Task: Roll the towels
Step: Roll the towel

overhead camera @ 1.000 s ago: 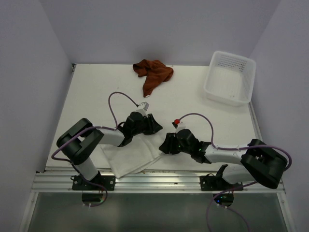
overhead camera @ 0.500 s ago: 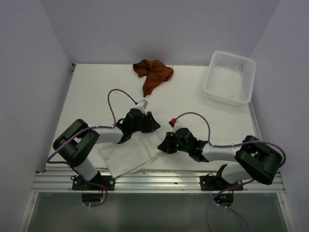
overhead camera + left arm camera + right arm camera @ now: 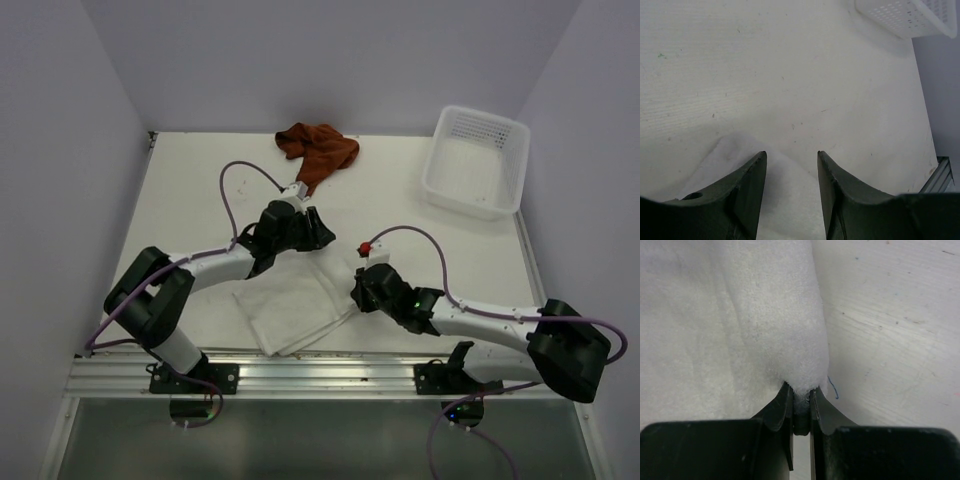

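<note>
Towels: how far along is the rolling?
Early. Done: nothing is rolled, and the white towel lies mostly flat near the front edge. In hand: the right claw is pinched on a folded edge of it, while the left claw hangs open above its far corner. Left: rolling it, then the untouched crumpled brown towel at the back.

No text, label, brand, number or sign can be read in any of the three views; the arms, the towels, the basket and the table carry no legible marking
</note>
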{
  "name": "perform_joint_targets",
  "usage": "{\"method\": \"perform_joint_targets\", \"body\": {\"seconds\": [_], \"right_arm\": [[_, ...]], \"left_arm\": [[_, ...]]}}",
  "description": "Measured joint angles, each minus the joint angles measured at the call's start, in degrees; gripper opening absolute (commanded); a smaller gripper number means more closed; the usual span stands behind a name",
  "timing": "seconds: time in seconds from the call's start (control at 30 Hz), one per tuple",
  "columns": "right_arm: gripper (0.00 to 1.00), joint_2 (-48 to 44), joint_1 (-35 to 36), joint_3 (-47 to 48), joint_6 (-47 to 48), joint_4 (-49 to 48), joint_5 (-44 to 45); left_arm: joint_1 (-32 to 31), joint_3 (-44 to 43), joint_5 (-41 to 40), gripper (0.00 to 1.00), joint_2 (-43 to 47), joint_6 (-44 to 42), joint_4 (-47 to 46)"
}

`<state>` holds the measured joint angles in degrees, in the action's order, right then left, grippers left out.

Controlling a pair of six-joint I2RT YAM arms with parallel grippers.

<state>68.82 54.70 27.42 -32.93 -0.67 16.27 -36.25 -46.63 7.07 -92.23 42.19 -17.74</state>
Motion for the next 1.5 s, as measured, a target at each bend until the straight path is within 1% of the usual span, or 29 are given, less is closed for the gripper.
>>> {"method": "perform_joint_targets", "body": {"seconds": [0.07, 0.2, 0.47, 0.6, 0.8, 1.03, 1.17, 1.27, 1.4, 1.5], "right_arm": [[0.00, -0.3, 1.4, 0.3, 1.5, 2.0, 3.5], [0.00, 1.5, 6.8, 3.2, 4.1, 6.2, 11.3], [0.00, 15.9, 16.2, 16.5, 5.5, 17.7, 26.3], [0.00, 23.6, 20.4, 23.9, 4.4, 25.4, 33.3], [0.00, 33.4, 25.5, 33.0, 1.1, 35.9, 41.2], [0.00, 43.5, 30.1, 43.1, -3.2, 48.7, 47.3], [0.00, 45.4, 31.0, 43.9, -3.8, 51.2, 48.1], [0.02, 45.4, 31.2, 43.9, -3.9, 51.9, 48.1], [0.08, 45.4, 31.3, 43.9, -3.8, 52.1, 48.0], [0.19, 45.4, 31.3, 43.9, -3.8, 52.1, 48.0]], "left_arm": [[0.1, -0.6, 0.0, 0.49, 0.1, 0.0, 0.3], [0.1, -1.2, 0.2, 0.49, 0.3, 0.0, 1.0], [0.1, -1.3, 0.3, 0.49, 1.7, 0.0, 2.2], [0.1, -1.3, 0.5, 0.49, 3.3, 0.1, 2.2], [-1.1, -1.0, 0.5, 0.49, 4.1, 0.2, 1.9], [-2.4, 3.7, 1.3, 0.49, 3.8, 1.7, -0.5], [-2.4, 6.3, 1.5, 0.49, 2.8, 2.4, -2.1], [-2.4, 8.2, 1.5, 0.49, 2.4, 3.1, -4.5], [-2.4, 10.2, 1.6, 0.48, 1.6, 3.8, -8.1], [-2.4, 10.9, 1.5, 0.48, 0.8, 3.9, -10.1]]}}
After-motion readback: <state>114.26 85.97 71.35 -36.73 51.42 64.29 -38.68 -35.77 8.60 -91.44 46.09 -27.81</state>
